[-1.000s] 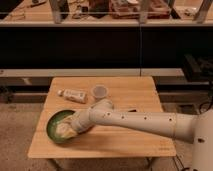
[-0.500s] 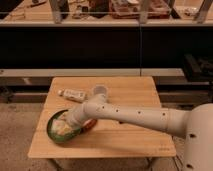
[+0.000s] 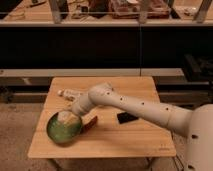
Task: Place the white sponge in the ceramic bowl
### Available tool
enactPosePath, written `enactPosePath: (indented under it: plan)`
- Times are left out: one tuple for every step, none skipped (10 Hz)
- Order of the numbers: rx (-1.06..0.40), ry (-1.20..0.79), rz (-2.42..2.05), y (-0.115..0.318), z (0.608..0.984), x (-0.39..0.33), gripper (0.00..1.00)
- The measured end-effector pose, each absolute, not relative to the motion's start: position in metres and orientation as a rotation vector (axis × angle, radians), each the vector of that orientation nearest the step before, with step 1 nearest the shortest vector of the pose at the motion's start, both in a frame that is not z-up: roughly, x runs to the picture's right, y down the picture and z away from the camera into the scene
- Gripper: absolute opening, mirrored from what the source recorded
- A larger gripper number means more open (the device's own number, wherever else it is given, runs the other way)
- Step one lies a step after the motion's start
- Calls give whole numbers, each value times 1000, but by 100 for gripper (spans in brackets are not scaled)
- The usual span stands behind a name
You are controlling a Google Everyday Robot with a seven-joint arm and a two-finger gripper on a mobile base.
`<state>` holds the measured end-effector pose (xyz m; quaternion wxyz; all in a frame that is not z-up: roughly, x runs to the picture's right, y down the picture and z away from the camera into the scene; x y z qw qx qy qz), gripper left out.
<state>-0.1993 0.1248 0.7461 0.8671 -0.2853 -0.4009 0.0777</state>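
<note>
The gripper (image 3: 73, 112) is reaching over the ceramic bowl (image 3: 55, 135) on the table (image 3: 130, 142), meeting the white sponge (image 3: 64, 118); grip state cannot be determined.

Light wooden table (image 3: 125, 142), speckled beige floor (image 3: 20, 131), dark shelving (image 3: 100, 47) behind, dim warm light
</note>
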Motion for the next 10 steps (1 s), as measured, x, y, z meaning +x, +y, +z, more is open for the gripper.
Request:
enactPosePath:
  plan:
    - [-607, -838, 157, 129, 749, -204, 58]
    - [-614, -838, 160, 132, 751, -212, 66]
    - [-623, -839, 170, 137, 753, -224, 75]
    - [-630, -842, 187, 143, 754, -238, 80]
    - [-627, -841, 198, 146, 755, -242, 80]
    - [-610, -837, 217, 146, 754, -244, 80]
    - [-591, -831, 231, 146, 753, -244, 80]
    - [-574, -822, 246, 145, 753, -239, 80]
    - [-552, -815, 258, 144, 752, -235, 80]
    - [-509, -811, 276, 142, 749, -228, 80]
